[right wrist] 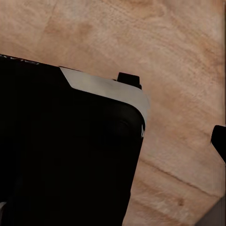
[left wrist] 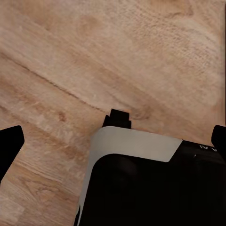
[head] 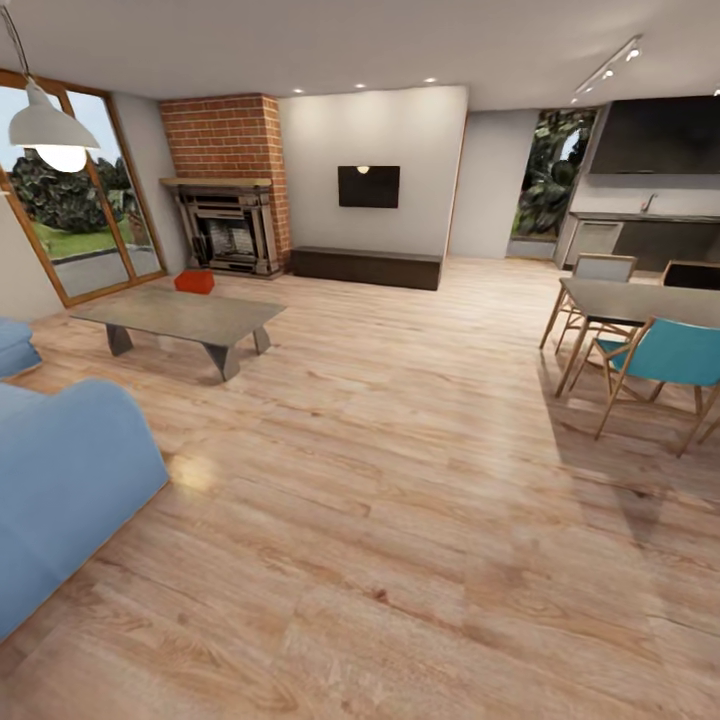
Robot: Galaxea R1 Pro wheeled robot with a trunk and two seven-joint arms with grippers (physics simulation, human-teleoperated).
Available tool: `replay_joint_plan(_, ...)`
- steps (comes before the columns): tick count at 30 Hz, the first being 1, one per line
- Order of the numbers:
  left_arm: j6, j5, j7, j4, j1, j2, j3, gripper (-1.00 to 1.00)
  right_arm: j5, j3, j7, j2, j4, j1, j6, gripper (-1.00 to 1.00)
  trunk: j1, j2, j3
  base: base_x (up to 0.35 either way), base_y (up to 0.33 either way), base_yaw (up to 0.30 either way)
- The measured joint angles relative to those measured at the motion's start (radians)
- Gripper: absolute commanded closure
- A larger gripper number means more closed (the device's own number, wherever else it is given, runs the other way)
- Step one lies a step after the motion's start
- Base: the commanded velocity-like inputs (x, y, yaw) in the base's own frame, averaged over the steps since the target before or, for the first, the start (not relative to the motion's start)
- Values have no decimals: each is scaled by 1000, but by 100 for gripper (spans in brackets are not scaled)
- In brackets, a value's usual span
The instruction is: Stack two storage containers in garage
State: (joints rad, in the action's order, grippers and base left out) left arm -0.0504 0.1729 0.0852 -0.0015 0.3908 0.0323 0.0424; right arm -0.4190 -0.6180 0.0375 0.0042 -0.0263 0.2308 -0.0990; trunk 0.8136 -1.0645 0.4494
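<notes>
So the job looks barely begun. One red container [head: 194, 281] sits on the wood floor [head: 400, 480] in the upper left, by the fireplace [head: 228, 228]. I cannot tell how the jaws stand.

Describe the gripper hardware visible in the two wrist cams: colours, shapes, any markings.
Left gripper: flat black finger tips at the frame's edges. Beneath is the robot's black body with a rounded corner, a light grey panel and faint, unreadable white lettering. Right wrist cam: one black fingertip at the frame's edge and the same black-and-grey body. No cables visible.
</notes>
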Motion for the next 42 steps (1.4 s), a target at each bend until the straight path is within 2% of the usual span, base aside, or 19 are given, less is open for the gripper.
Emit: replay_joint_plan(42, 0, 0, -1, 0, 0, 9, 0, -100, 0, 0, 0, 0, 0, 1, 0, -100, 0, 0, 0, 322, 0, 0)
